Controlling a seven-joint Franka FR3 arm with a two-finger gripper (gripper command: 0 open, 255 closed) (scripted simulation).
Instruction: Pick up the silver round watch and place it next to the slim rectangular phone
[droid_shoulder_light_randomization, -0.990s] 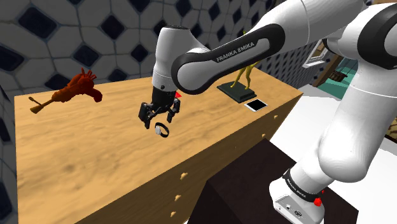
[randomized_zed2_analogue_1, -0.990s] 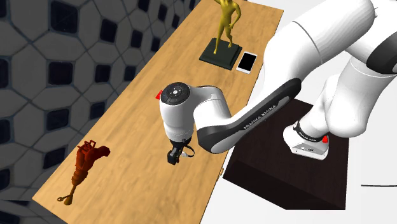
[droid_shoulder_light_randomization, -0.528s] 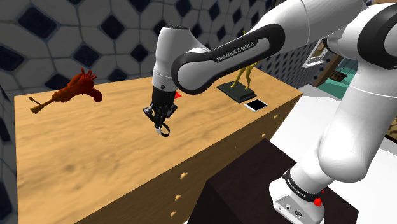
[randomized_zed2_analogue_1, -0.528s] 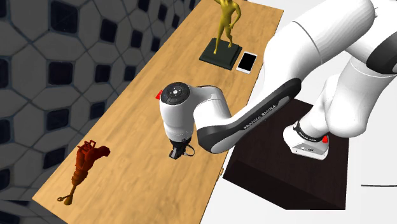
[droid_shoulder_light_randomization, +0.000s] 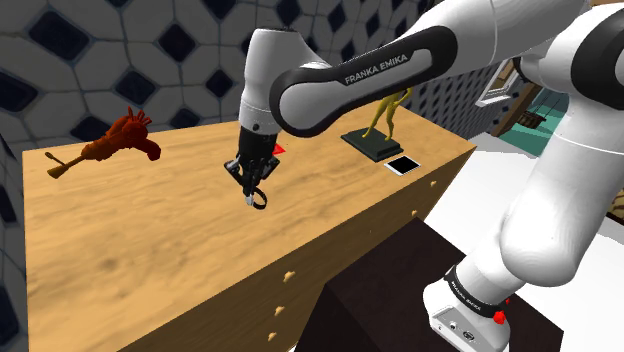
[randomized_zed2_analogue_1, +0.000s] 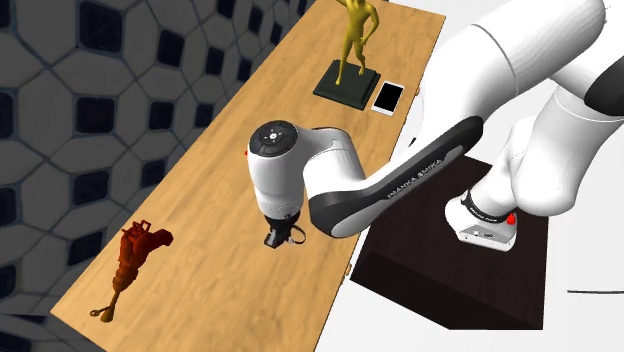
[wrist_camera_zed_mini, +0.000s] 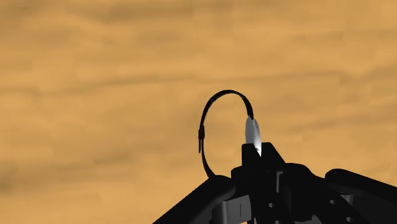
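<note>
The watch (droid_shoulder_light_randomization: 259, 200) has a thin black strap loop and a silver round face (wrist_camera_zed_mini: 252, 133). My black gripper (droid_shoulder_light_randomization: 249, 190) is shut on it, the fingers (wrist_camera_zed_mini: 262, 160) clasping the face edge-on while the strap loop (wrist_camera_zed_mini: 205, 130) sticks out past them. It hangs low over the middle of the wooden top (droid_shoulder_light_randomization: 150, 240), also seen as the watch (randomized_zed2_analogue_1: 292, 238) under the gripper (randomized_zed2_analogue_1: 279, 238). The slim white phone (droid_shoulder_light_randomization: 403, 165) lies far off toward the shoulder view's right, beside the statue base; phone (randomized_zed2_analogue_1: 388, 97).
A gold figurine (droid_shoulder_light_randomization: 386, 118) on a dark base (randomized_zed2_analogue_1: 346, 82) stands next to the phone. A red-brown toy (droid_shoulder_light_randomization: 118, 140) lies at the far end of the top, toy (randomized_zed2_analogue_1: 133, 255). A small red object (droid_shoulder_light_randomization: 280, 149) sits behind the gripper. Dark stand (randomized_zed2_analogue_1: 450, 290) below.
The fingers, open around the watch a second ago, have shut on it. The arm has since risen slightly with the watch in its grasp.
</note>
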